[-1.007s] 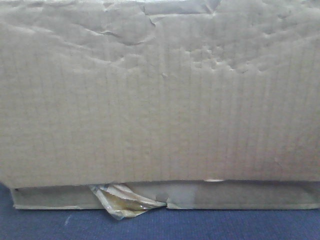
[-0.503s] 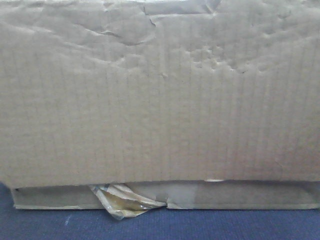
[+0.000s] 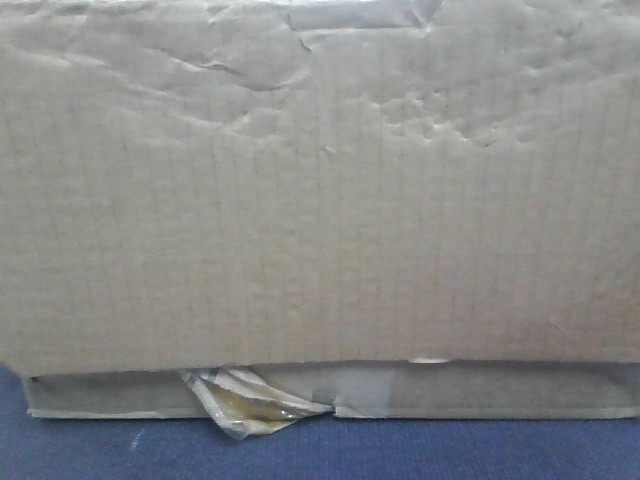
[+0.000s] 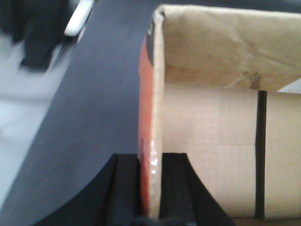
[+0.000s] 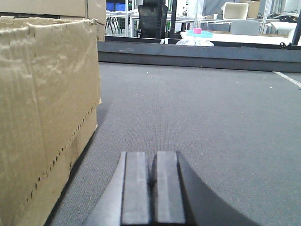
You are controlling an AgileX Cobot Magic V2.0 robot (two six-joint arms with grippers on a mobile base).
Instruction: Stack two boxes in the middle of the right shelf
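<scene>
The left gripper point(image 4: 150, 165) clamps a cardboard box wall point(image 4: 158, 94) between its fingers; the right gripper point(image 5: 153, 162) has fingers together, empty. The open box's flap hangs down over its side; shelving apparently remains

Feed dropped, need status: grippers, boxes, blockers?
Left gripper clamped on wall of open box. Right gripper shut, empty, over grey carpet. One box, flap hanging over its side, front view. Shelf not in view; no blocker seen.
</scene>
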